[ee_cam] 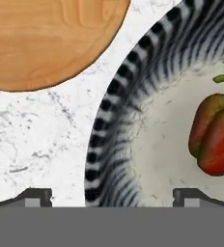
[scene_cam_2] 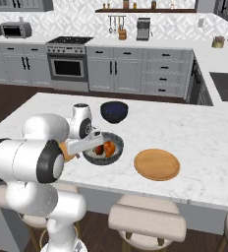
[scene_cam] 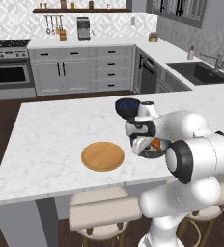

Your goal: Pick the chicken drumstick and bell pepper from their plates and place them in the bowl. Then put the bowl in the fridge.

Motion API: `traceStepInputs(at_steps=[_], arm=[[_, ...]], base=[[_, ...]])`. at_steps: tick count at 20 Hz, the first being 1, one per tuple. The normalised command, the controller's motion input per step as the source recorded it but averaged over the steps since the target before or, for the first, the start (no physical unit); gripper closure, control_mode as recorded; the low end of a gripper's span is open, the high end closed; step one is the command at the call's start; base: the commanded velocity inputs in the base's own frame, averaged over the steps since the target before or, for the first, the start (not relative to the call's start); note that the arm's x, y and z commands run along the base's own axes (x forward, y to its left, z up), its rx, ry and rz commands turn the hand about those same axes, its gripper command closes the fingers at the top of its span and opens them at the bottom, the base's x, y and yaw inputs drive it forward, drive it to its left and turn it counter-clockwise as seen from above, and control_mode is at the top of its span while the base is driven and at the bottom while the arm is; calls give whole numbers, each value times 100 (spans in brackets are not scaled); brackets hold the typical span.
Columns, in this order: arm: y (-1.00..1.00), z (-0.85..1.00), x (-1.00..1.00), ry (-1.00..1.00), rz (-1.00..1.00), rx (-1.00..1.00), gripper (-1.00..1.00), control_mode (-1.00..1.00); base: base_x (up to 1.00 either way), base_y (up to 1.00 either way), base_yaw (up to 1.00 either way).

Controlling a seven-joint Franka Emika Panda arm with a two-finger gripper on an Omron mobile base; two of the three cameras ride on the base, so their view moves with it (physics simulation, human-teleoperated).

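Observation:
The grey speckled bowl (scene_cam_2: 104,156) stands on the island near its front edge. Inside it lie the red-orange bell pepper (ee_cam: 215,140) and, beside it, the orange-brown chicken drumstick (scene_cam_2: 110,146). My gripper (ee_cam: 115,197) hangs open just over the bowl's near rim (ee_cam: 109,144), one fingertip outside over the marble and the other over the pale inside. Nothing is held. One bare wooden plate (scene_cam_2: 156,164) lies to the bowl's right in the right base view. The same plate (ee_cam: 46,38) shows close by in the hand view. The fridge is out of view.
A small glossy dark blue bowl (scene_cam_2: 114,111) sits just behind the grey bowl. Stools (scene_cam_2: 145,221) stand under the island's front edge. Across the floor run cabinets, an oven (scene_cam_2: 67,66) and a sink (scene_cam: 201,72).

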Motion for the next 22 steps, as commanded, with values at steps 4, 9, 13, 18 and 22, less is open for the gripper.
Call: traceStepInputs(at_steps=[4,9,13,18,22], arm=[[1,-63,58,0,1,-3,-100,-100],[0,-35,33,0,1,0,-100,-100],[0,-44,-4,0,0,0,100,-100],[-26,-40,-26,0,0,0,100,-100],[-57,-23,-27,-2,1,0,100,-100]], base=[[0,0,0],[0,0,0],[0,0,0],[0,0,0],[0,0,0]])
